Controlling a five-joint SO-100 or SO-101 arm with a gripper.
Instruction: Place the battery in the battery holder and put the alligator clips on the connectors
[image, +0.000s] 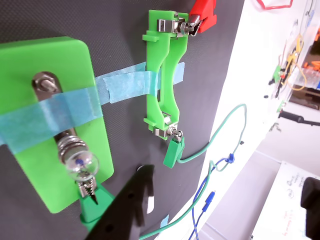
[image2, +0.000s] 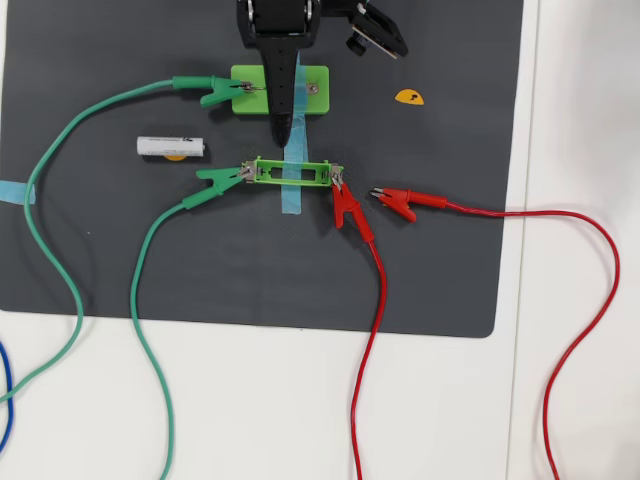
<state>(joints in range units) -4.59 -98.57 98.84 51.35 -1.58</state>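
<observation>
Here, the battery (image2: 171, 147) is seen lying on the dark mat (image2: 120, 260), left of the empty battery holder (image2: 291, 173) and apart from it. A green alligator clip (image2: 222, 180) is fastened on the holder's left tab, a red clip (image2: 347, 208) on its right; another red clip (image2: 400, 201) lies loose. The end effector (image2: 283, 125) hangs above the green bulb holder, empty; how far it is parted cannot be told.

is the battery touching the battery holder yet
Apart. The overhead view shows the battery lying on the dark mat, up and to the left of the battery holder, with bare mat between them. The holder's slot is empty.
</observation>
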